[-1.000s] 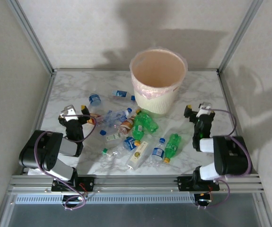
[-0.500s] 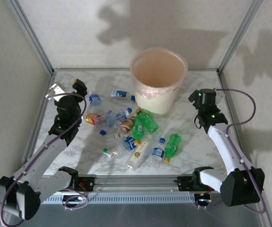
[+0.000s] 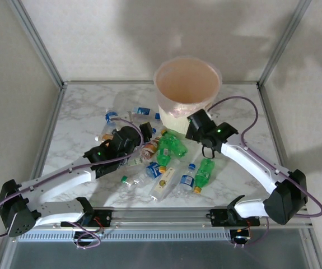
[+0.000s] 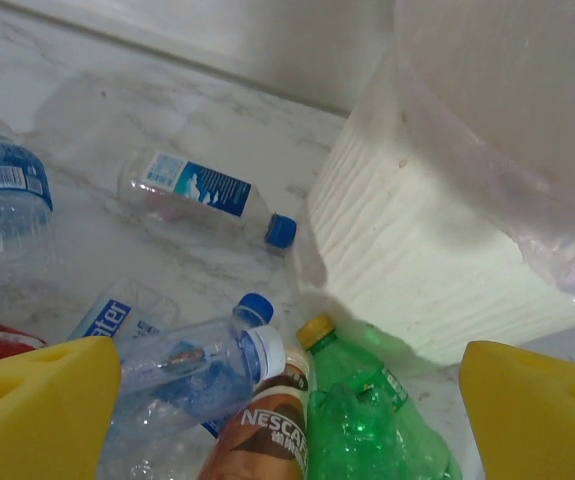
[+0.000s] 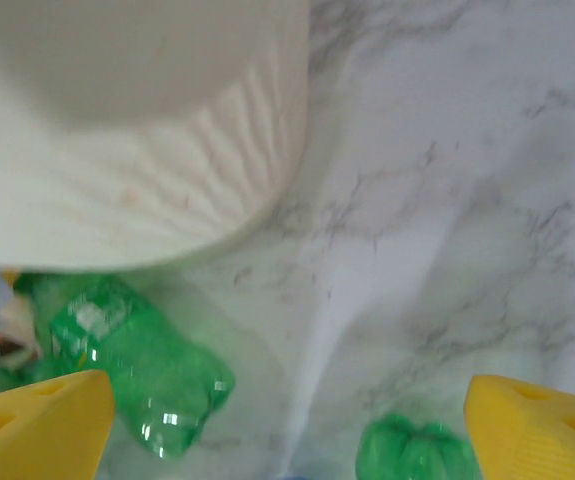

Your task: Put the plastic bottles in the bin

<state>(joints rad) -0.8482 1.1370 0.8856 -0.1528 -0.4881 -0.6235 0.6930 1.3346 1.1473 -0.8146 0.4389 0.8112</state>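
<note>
Hovering with the left gripper (image 4: 289, 380) spread wide at the bottom of the left wrist view, high above a clear blue-capped bottle (image 4: 207, 365), a brown Nescafé bottle (image 4: 272, 430) and a yellow-capped green bottle (image 4: 367, 420), all lying close to the foot of the bin (image 4: 417, 270) at the right. Holding the right gripper (image 5: 287, 400) likewise spread over the marbled bench (image 5: 447, 200), with a green bottle (image 5: 137, 365) at lower left, a second green bottle (image 5: 417, 450) at the bottom edge and the bin's ribbed wall at upper left. Pointing both arms inward in the top view toward the plastic bottles (image 3: 155, 157), scattered across the middle, just below the upright bin.
</note>
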